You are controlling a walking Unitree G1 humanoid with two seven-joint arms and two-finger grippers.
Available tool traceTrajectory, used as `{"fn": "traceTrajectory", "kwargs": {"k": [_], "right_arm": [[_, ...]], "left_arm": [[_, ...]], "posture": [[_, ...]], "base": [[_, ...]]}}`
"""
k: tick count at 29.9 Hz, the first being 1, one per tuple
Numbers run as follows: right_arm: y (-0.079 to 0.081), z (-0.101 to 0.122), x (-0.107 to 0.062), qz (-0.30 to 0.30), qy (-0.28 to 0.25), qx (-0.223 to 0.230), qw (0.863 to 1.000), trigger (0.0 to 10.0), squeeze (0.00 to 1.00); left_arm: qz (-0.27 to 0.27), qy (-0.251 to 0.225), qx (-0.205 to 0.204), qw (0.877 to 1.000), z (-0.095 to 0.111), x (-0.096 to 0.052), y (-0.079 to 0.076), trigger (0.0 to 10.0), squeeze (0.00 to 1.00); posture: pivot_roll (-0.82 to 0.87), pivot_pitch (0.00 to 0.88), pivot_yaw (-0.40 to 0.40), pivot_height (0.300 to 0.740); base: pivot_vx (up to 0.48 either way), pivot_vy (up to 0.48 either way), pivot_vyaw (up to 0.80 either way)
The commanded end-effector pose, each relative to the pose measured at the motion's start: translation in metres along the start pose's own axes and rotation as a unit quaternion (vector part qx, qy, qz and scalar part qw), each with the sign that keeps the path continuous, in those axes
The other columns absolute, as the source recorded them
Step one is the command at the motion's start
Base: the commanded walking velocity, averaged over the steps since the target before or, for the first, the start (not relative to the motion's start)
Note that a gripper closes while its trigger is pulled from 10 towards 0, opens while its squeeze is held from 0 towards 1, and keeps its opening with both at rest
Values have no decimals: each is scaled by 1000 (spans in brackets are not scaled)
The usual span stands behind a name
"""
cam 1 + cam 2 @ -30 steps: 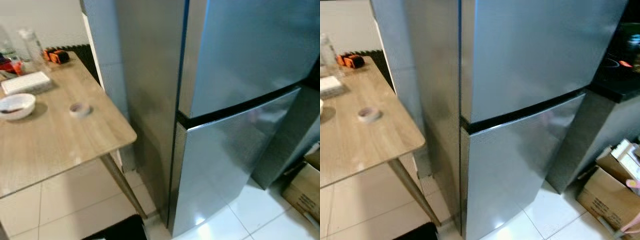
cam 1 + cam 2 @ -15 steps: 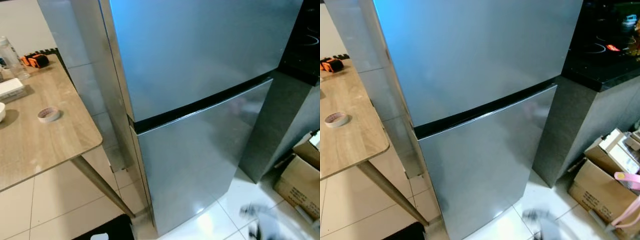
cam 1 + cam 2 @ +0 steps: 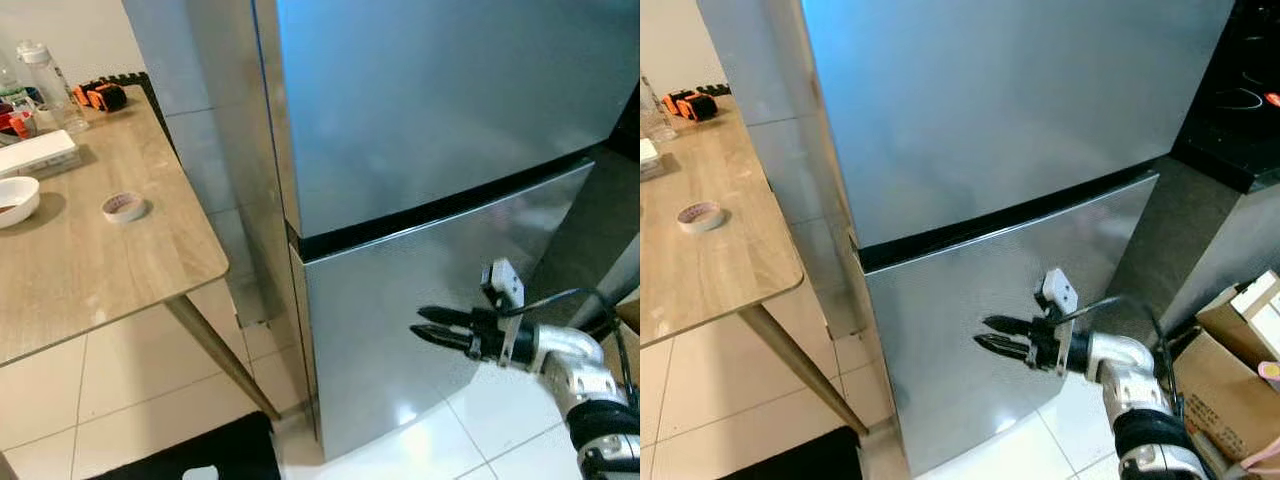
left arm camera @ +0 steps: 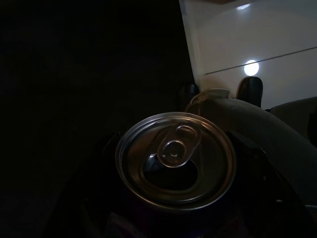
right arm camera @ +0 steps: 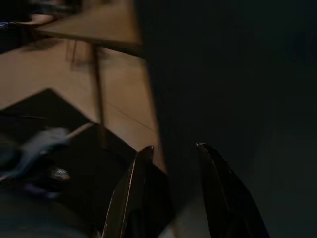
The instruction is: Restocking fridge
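Your right arm reaches forward with its silver forearm bent at the elbow and a cable looping over the wrist. Your right gripper (image 3: 428, 327) points ahead and to your left, its two black fingers (image 5: 136, 193) held slightly apart with a narrow gap between the tips. Your left gripper (image 4: 218, 94) sits in deep shade, and a can (image 4: 176, 158) rests between its fingers, top facing the wrist camera.

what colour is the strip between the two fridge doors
Black: the strip runs between the silver upper and lower fridge doors, clearest in the right eye view.
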State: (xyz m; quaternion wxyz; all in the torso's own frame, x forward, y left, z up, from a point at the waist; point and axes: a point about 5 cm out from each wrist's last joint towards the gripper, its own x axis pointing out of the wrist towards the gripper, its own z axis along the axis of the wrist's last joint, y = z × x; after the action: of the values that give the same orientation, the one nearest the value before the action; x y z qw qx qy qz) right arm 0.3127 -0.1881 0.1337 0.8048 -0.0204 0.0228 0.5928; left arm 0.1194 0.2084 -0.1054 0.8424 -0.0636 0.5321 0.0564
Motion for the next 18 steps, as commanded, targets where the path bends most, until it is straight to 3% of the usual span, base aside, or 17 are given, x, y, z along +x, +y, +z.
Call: {"fn": "traceTrajectory", "kwargs": {"k": [1, 3, 4, 5, 7, 11, 14, 15, 16, 17, 18], "right_arm": [[10, 30, 11, 81, -44, -25, 995, 10000, 502], [12, 37, 13, 99, -55, -31, 993, 10000, 502], [15, 46, 17, 120, -59, -49, 990, 10000, 1000], [15, 46, 17, 120, -59, -49, 990, 10000, 1000], [13, 63, 28, 130, -51, -102, 985, 10000, 1000], [12, 65, 30, 128, -48, -113, 984, 10000, 1000], [3, 70, 46, 94, 11, -179, 979, 10000, 1000], [3, 70, 46, 94, 11, -179, 979, 10000, 1000], [-2, 71, 51, 67, 26, -211, 975, 10000, 1000], [-11, 70, 58, 28, 81, -254, 963, 10000, 1000], [-11, 70, 58, 28, 81, -254, 963, 10000, 1000]], "left_arm": [[5, 11, 0, 1000, -6, -1, 5, 10000, 0], [5, 11, 1, 1000, -5, -1, 5, 10000, 0], [5, 10, 1, 1000, -5, -1, 5, 10000, 0], [5, 10, 1, 1000, -5, -1, 5, 10000, 0], [4, 7, 1, 1000, -3, -1, 5, 10000, 0], [4, 7, 1, 1000, -3, -1, 5, 10000, 0], [2, 7, 1, 1000, -3, -1, 4, 10000, 0], [2, 7, 1, 1000, -3, -1, 4, 10000, 0], [1, 7, 1, 1000, -3, -1, 3, 10000, 0], [-1, 7, -1, 1000, -2, 0, 1, 10000, 0], [-1, 7, -1, 1000, -2, 0, 1, 10000, 0]], "posture": [[-101, 0, 22, 740], [-101, 0, 22, 740], [-99, 0, 22, 740], [-99, 0, 22, 740], [-98, 0, 20, 740], [-98, 0, 20, 740], [-98, 0, 20, 740], [-98, 0, 20, 740], [-98, 0, 20, 740], [-98, 0, 20, 740], [-98, 0, 20, 740]], "base": [[0, 0, 0], [0, 0, 0], [0, 0, 0], [0, 0, 0], [0, 0, 0], [0, 0, 0], [0, 0, 0], [0, 0, 0], [0, 0, 0], [0, 0, 0], [0, 0, 0]]}}
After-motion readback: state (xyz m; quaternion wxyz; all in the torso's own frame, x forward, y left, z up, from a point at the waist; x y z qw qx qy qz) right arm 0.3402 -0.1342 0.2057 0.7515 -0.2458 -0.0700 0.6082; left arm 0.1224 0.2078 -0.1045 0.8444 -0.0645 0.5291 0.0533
